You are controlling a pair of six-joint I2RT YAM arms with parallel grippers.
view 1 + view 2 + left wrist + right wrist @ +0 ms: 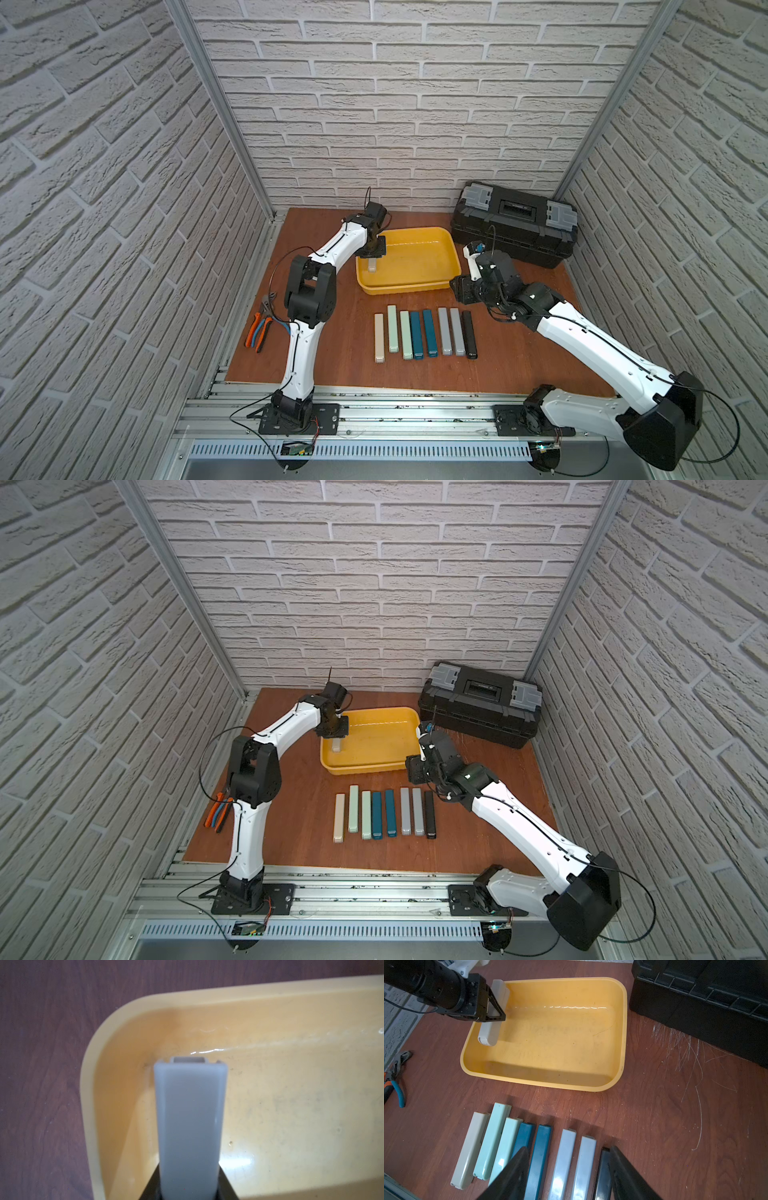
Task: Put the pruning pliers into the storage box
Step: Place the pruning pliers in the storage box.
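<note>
Covering the beige bar's (487, 1035) middle, the left tool (497, 1011) grips it.

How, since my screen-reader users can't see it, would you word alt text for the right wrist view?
The left claw grips a beige bar at a corner of the yellow storage tray. Eight more bars lie in a row on the wooden table, seen past the open right claw, with a black toolbox beside the tray.
</note>
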